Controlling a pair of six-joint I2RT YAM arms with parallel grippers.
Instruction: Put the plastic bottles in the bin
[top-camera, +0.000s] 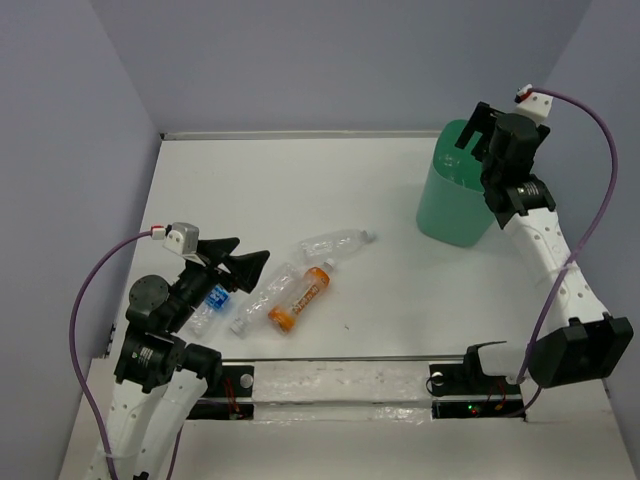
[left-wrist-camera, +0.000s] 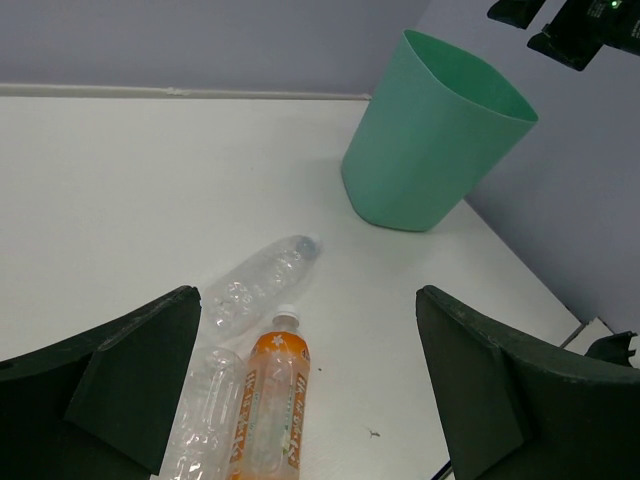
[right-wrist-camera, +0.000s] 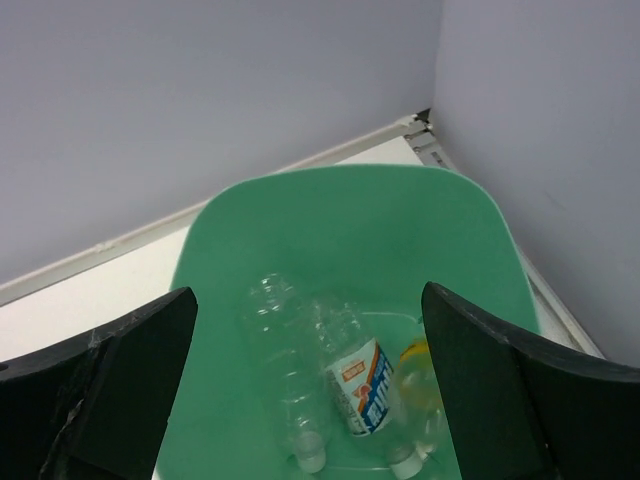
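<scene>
Bin (right-wrist-camera: 330, 210) holds three plastic bottles (right-wrist-camera: 362, 388) | right gripper (right-wrist-camera: 308, 300) over it, spread wide, empty | left gripper (left-wrist-camera: 308, 295) spread wide, empty

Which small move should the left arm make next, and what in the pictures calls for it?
Probably lower the open left gripper onto the orange-labelled bottle and close. In the left wrist view that bottle lies on the table between the fingers, untouched. The right gripper hangs open and empty over the bin, which already holds bottles.

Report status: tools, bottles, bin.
Left tool open, by four bottles on table. Right tool open over bin, about three bottles inside. Nothing blocking.
</scene>
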